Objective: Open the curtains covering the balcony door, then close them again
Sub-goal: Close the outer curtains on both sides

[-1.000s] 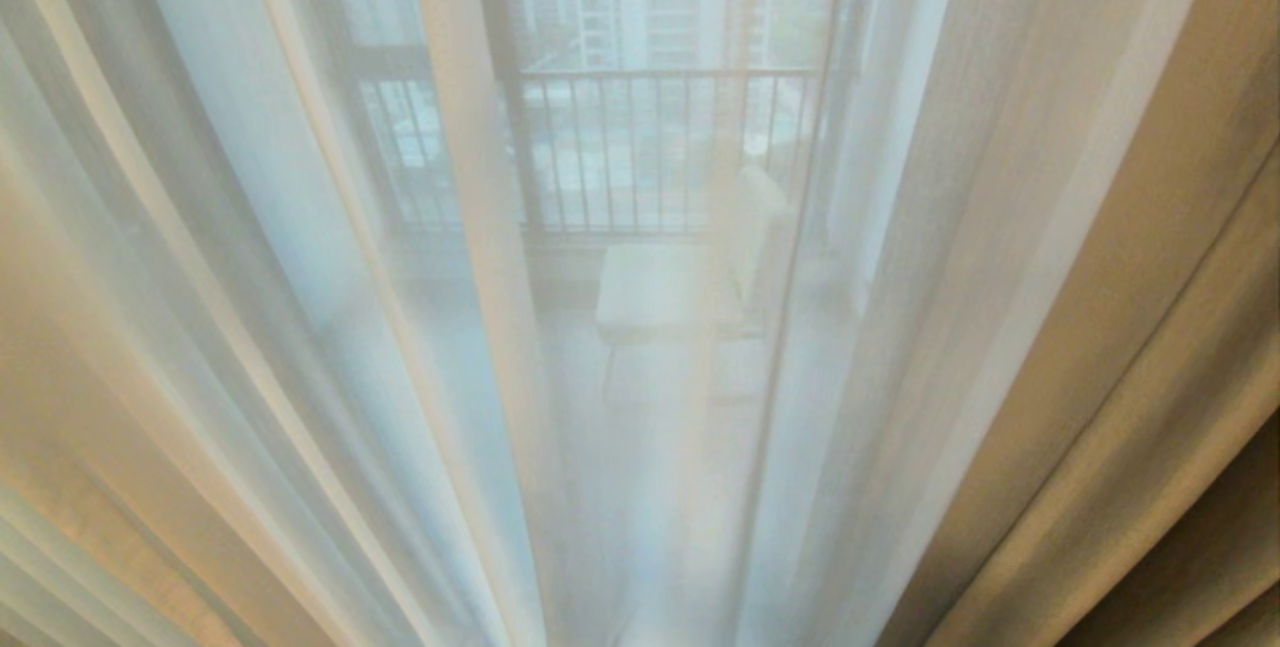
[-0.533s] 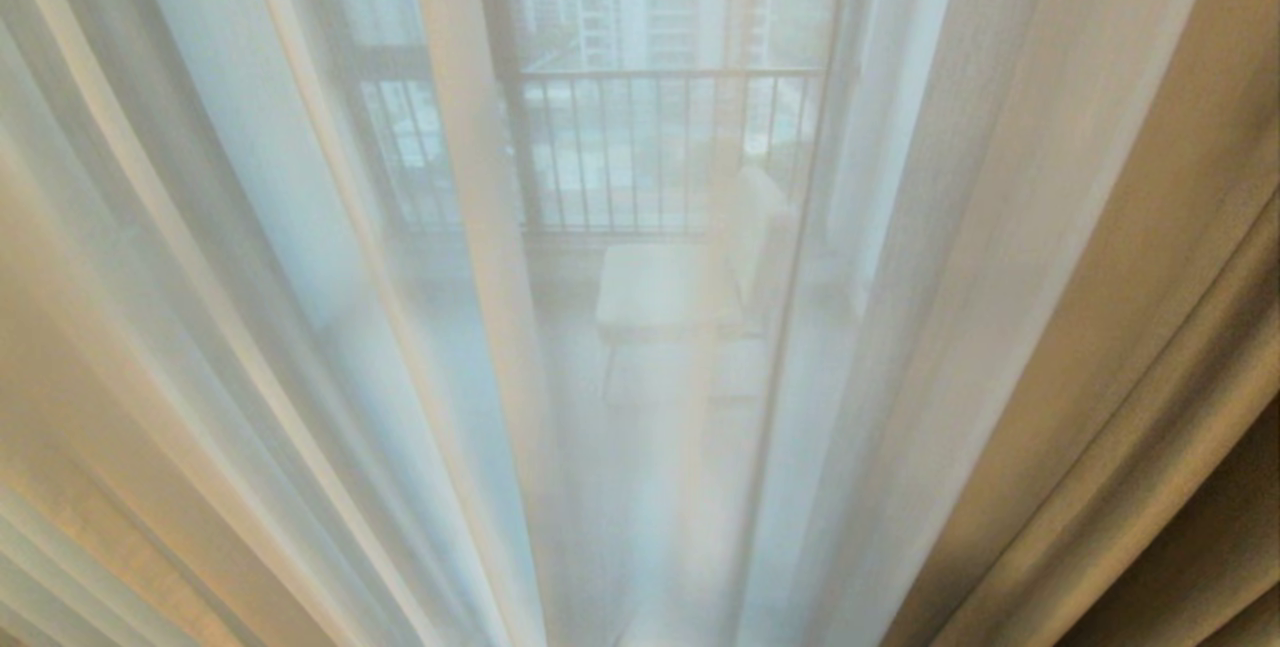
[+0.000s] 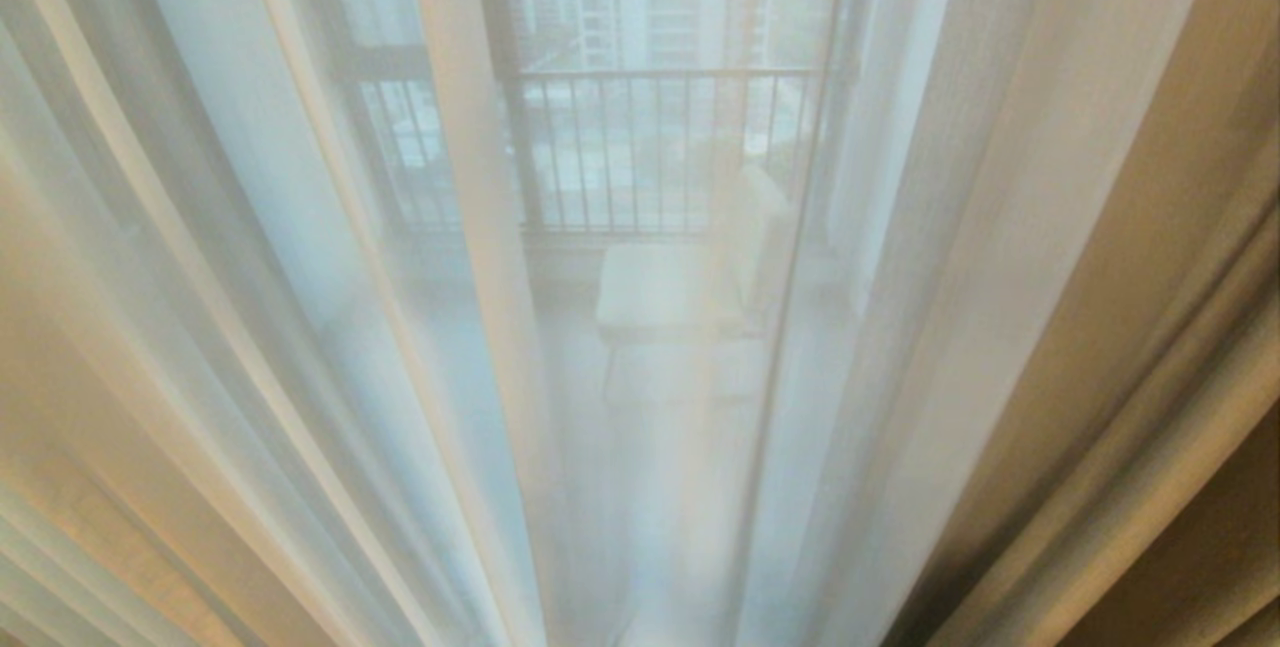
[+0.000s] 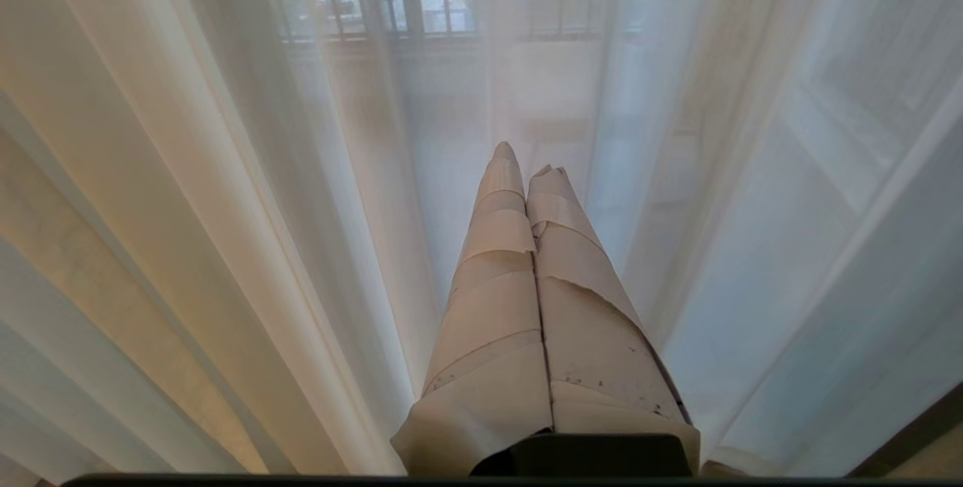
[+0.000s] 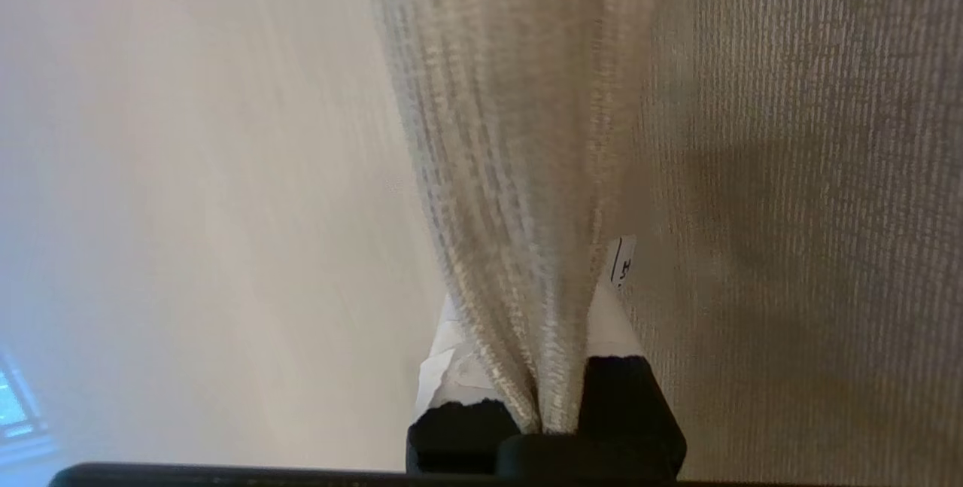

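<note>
The curtains fill the head view: thin white sheers (image 3: 300, 277) across the middle and a heavy cream-beige drape (image 3: 1150, 327) down the right side. Through the sheers the balcony door shows dimly as glass with a dark upright (image 3: 505, 127). In the right wrist view my right gripper (image 5: 538, 299) is shut on a pinched fold of the thin white sheer (image 5: 519, 171), which runs out between its taped fingers (image 5: 609, 321). My left gripper (image 4: 523, 163) is shut and holds nothing, its tape-wrapped fingers pressed together and pointing at the sheers (image 4: 226, 171). Neither arm is in the head view.
Beyond the glass are a balcony railing (image 3: 650, 147), a white chair (image 3: 670, 287) and tall buildings. Another beige drape fold (image 3: 60, 407) hangs at the left edge. Fabric hangs close on every side of both grippers.
The heavy drape's folds at the lower right of the head view have shifted and bunched. The sheers and the scene behind them have not moved.
</note>
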Available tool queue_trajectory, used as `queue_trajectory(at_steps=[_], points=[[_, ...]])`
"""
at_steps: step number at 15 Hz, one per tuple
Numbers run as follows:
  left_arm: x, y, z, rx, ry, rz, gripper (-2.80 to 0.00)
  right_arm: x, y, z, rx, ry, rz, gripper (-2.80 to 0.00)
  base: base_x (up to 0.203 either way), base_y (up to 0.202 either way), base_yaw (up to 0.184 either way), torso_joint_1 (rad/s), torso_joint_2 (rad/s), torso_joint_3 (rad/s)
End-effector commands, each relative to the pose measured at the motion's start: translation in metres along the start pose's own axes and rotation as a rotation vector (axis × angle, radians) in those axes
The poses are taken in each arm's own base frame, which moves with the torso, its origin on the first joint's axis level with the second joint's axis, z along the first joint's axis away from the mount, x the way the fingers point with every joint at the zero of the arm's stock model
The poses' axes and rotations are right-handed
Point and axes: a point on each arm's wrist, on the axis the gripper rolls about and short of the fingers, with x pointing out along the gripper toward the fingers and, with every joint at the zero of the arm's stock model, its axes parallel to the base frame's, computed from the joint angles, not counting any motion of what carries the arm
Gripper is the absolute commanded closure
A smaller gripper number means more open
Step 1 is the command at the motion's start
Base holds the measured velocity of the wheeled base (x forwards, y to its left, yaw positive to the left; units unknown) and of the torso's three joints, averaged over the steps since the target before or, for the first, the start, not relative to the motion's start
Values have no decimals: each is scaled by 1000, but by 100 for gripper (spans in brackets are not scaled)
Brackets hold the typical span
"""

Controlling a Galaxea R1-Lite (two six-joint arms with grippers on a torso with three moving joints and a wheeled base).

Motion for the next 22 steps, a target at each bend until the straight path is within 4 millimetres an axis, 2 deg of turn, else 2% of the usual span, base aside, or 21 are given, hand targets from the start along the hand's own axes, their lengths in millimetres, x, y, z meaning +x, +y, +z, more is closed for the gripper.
queue_trajectory(at_steps=[1, 9, 14, 22], points=[[0, 0, 0, 0, -1, 0, 0, -14, 6, 18, -4, -41, 22, 0, 0, 0, 0, 0, 0, 0], [0, 0, 0, 0, -1, 0, 0, -47, 18, 52, -6, -48, 50, 0, 0, 0, 0, 0, 0, 0], [0, 0, 0, 0, -1, 0, 0, -77, 27, 75, 29, -68, 78, 0, 0, 0, 0, 0, 0, 0], [0, 0, 0, 0, -1, 0, 0, -120, 51, 92, 86, -57, 392, 0, 0, 0, 0, 0, 0, 0]])
